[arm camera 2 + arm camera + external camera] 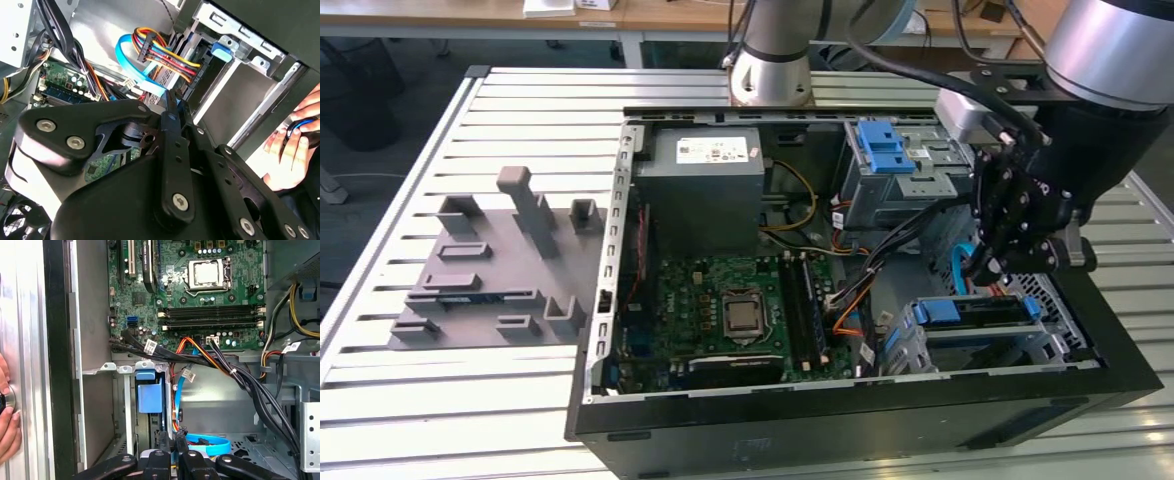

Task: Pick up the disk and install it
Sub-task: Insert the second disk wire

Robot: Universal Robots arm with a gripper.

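My black gripper (pixel 1019 262), fingers closed on the blue cable (as far as I can judge), hangs just above the blue-railed silver disk (pixel 970 312) seated in the open computer case's (pixel 854 425) drive cage.

Even, bright overhead light, soft shadows inside the case (pixel 854 420), close gripper (pixel 170 120) slightly blurred

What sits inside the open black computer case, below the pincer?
Below the pincer stands a metal drive cage with a blue plastic latch, beside the green motherboard and bundled cables. The cage holds a disk in its bay, held by blue rails.
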